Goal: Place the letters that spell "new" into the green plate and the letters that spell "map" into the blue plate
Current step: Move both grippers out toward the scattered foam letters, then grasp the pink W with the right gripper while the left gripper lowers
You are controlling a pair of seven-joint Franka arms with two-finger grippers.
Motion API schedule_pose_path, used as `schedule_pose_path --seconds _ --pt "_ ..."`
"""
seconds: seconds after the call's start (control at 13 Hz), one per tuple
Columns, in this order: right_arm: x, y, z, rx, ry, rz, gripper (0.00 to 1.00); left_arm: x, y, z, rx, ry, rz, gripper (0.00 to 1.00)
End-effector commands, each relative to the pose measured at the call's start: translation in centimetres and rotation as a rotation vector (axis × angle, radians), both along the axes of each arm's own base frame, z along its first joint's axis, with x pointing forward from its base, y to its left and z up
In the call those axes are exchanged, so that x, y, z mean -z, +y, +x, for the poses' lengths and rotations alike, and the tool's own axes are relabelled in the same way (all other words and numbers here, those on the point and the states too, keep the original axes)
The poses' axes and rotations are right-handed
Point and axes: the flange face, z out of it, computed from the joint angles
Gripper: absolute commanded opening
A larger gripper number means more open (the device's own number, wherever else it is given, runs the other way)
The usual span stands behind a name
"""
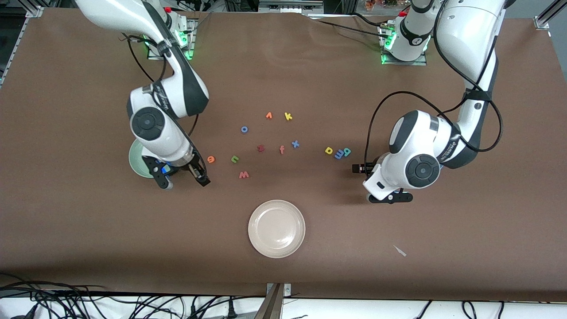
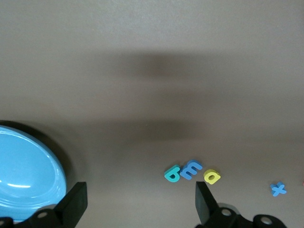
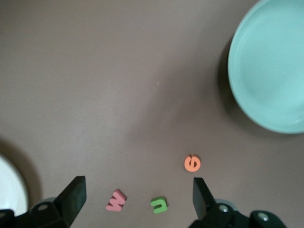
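Orange e (image 1: 211,159) lies loose on surface beside green plate (image 1: 136,160). Right gripper (image 1: 184,175) moves wide open, empty, off to one side of it; line up, drop, pinch flat sides. Left gripper (image 1: 390,197) open too, moving slowly.

The brown table (image 1: 398,274) is strewn with foam letters (image 1: 261,148), a beige-white plate (image 1: 277,228), a green plate (image 3: 270,71) and a blue plate (image 2: 23,175) beside the grippers.

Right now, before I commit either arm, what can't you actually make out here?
- Blue plate: front view, hidden under the left arm; left wrist view, cut by the edge.
- Green plate: front view, mostly under the right arm.
- Left gripper: front view, fingers masked by the wrist.
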Motion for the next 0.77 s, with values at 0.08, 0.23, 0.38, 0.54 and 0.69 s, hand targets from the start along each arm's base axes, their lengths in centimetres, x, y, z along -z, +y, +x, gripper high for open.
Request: schedule_pose_path --seconds 0.08,0.23,0.38,0.54,0.69 --pt "3.6 3.5 -0.3 0.205 -0.016 0.009 0.99 0.6 -1.0 -0.2 -0.012 0.005 -0.023 1.0" --pt "6.4 6.8 -1.2 0.297 -0.059 0.037 0.99 0.8 -1.0 -0.2 -0.019 0.007 -0.02 1.0" --pt "7.7 7.5 -1.5 0.319 -0.066 0.038 0.91 1.5 -2.2 -0.7 -0.024 0.016 -0.012 1.0" --pt "9.9 9.0 -2.8 0.294 -0.039 0.022 0.91 2.3 -2.8 -0.9 -0.039 0.02 -0.003 1.0" --pt "10.8 9.3 -3.0 0.295 -0.029 0.019 0.9 3.6 -3.1 -0.7 -0.109 0.0 0.001 1.0"
